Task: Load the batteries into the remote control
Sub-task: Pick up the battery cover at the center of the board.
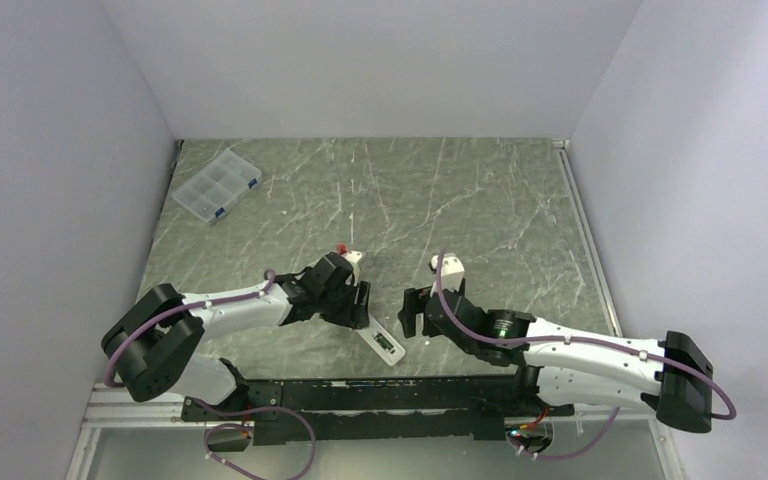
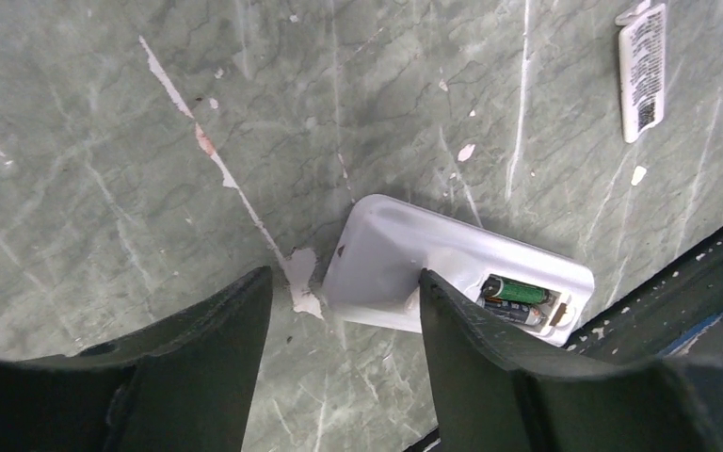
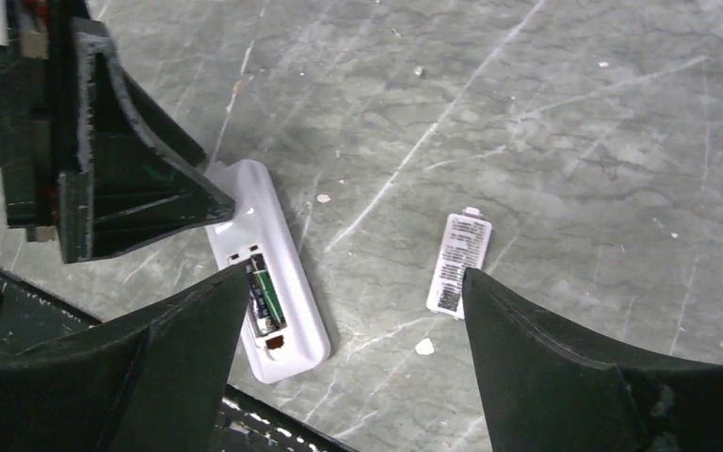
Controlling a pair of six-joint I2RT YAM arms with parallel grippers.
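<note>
Both batteries (image 2: 516, 299) lie in the remote control (image 2: 414, 250), back-up on the surface (image 1: 460, 200) — loading looks done. Left end effector (image 2: 344, 282) hovers spread over it, right end effector (image 3: 356, 278) spread too — the loose cover (image 3: 458, 262) probably needs fetching next.

Left fingers (image 2: 198, 372) spread apart, right fingers (image 3: 565, 372) spread apart

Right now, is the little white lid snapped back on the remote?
No, the white cover lies on the table apart from the remote control, and the batteries show in its open recess.
</note>
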